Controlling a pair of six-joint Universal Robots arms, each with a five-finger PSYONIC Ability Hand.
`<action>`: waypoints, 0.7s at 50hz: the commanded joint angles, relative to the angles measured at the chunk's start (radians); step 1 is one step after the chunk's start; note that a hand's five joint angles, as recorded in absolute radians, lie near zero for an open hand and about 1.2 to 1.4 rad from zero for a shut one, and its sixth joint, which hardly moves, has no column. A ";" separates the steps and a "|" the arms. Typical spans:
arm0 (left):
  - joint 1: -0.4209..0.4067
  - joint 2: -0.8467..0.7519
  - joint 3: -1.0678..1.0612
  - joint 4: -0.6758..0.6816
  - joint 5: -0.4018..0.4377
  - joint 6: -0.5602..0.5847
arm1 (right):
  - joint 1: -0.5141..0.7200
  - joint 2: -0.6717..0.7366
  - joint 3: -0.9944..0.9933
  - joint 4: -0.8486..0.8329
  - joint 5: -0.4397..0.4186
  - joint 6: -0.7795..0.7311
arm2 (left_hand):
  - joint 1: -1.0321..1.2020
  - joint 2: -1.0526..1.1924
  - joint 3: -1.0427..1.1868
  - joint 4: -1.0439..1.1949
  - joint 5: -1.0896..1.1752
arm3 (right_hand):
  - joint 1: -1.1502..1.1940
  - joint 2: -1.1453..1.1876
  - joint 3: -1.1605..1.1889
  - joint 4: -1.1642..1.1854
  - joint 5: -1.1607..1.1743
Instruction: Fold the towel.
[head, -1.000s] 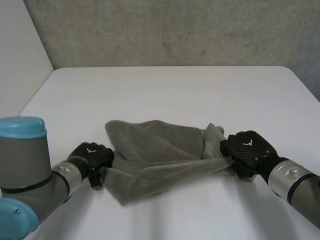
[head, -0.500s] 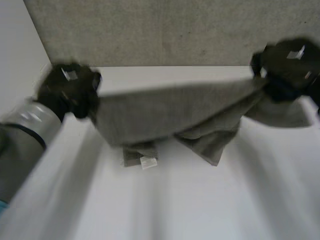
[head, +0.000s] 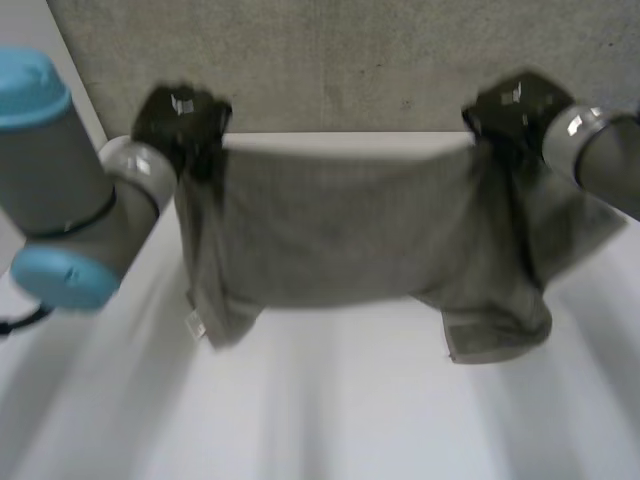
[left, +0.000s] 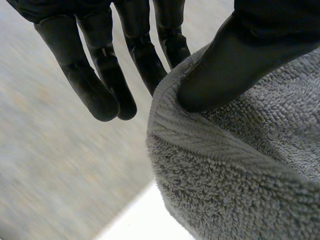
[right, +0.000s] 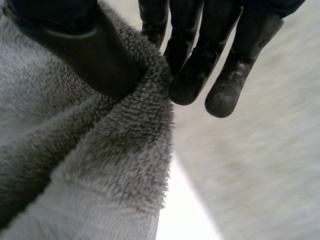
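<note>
A white table (head: 330, 400) lies low and flat. Behind the table's far edge stands a rough grey wall (head: 340, 60). A plain white wall (head: 25, 25) runs along the table's left side.

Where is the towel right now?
In the head view the towel hangs stretched over the table, its upper corners pinched by the left hand and right hand.

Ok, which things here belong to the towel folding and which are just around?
In the job: towel, hung between the hands; left hand and right hand, each pinching a top corner.
Just there: white table; concrete wall.
</note>
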 joint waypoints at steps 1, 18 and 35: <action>0.015 -0.049 0.285 0.144 -0.107 -0.044 | 0.066 0.017 -0.079 -0.485 0.130 0.045 | -0.041 -0.100 -0.139 -0.125 -0.253 | 0.064 0.083 0.063 0.053 0.059; 0.035 0.143 -0.296 0.343 0.016 -0.266 | 0.064 -0.241 0.566 -0.447 0.012 0.179 | -0.041 -0.100 -0.139 -0.125 -0.253 | 0.064 0.083 0.063 0.053 0.059; 0.090 0.091 -0.782 0.435 0.060 0.019 | -0.008 -0.159 0.940 -0.552 -0.123 0.116 | -0.041 -0.100 -0.139 -0.125 -0.253 | 0.024 0.043 0.023 0.013 0.020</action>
